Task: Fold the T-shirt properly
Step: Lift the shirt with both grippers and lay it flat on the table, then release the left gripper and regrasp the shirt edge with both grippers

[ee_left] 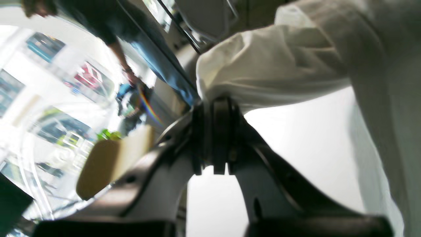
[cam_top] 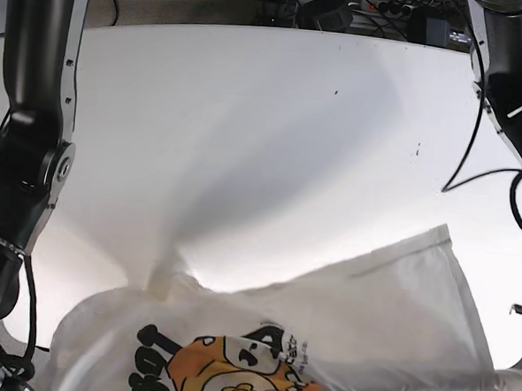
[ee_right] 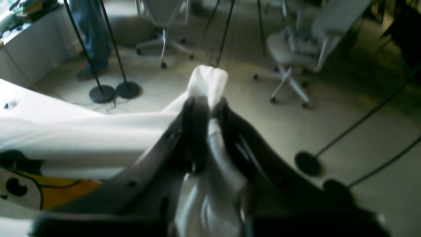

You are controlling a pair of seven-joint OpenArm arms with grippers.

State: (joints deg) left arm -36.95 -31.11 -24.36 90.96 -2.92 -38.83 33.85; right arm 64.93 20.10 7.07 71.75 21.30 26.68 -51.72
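Note:
The white T-shirt (cam_top: 386,318) with an orange and black cartoon print (cam_top: 224,370) is held stretched in the air, high above the white table (cam_top: 248,115). In the left wrist view, my left gripper (ee_left: 213,108) is shut on a bunched edge of the shirt (ee_left: 269,65). In the right wrist view, my right gripper (ee_right: 205,105) is shut on another bunch of the shirt (ee_right: 207,82), held beyond the table edge above the floor. The print also shows in that view (ee_right: 56,191). Both grippers are out of the base view.
The right arm (cam_top: 36,102) stands at the base view's left and the left arm (cam_top: 509,51) at its right, with a black cable (cam_top: 476,164) hanging from the left arm. Office chairs (ee_right: 296,49), stand bases (ee_right: 102,93) and a person (ee_left: 98,23) are around the table.

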